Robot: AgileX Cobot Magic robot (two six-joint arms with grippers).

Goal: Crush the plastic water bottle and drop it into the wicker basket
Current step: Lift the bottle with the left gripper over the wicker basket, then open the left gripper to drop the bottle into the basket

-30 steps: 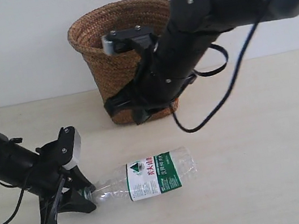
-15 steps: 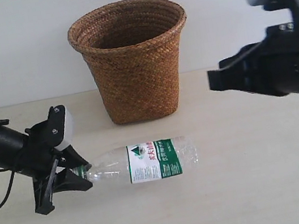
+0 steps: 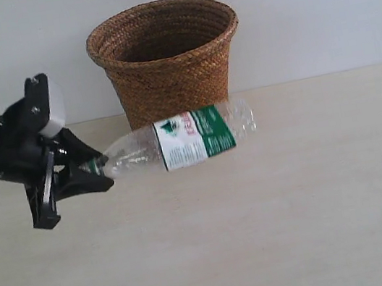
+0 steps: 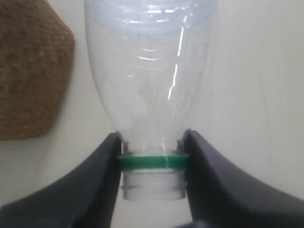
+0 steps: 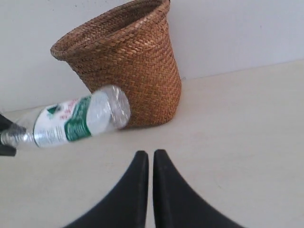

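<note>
**Bottle hangs by its neck, uncrushed, in front of the basket**

The left gripper [image 3: 95,172] has its fingers [image 4: 102,183] clenched on the neck of the plastic water bottle [image 3: 185,141], just at the green ring [image 4: 153,162]. The bottle is clear of the bench [image 3: 265,233]. It juts out sideways with its base tipped a little upward, and it crosses in front of the wicker basket [image 3: 169,80], which stands by the far edge near the middle. The right gripper [image 5: 151,159] hovers high over the bench with its fingers pressed together on nothing.

The bottle looks empty and round, so I'd call it very light, with thin, springy walls that will cave easily at the label or the clear belly. The neck is the stiff part, and it makes a sound handle. The plastic is smooth and probably slippery, so a squeeze on the belly could make it squirt sideways. The threads below the ring look bare, so air should escape when the bottle is pressed.
</note>
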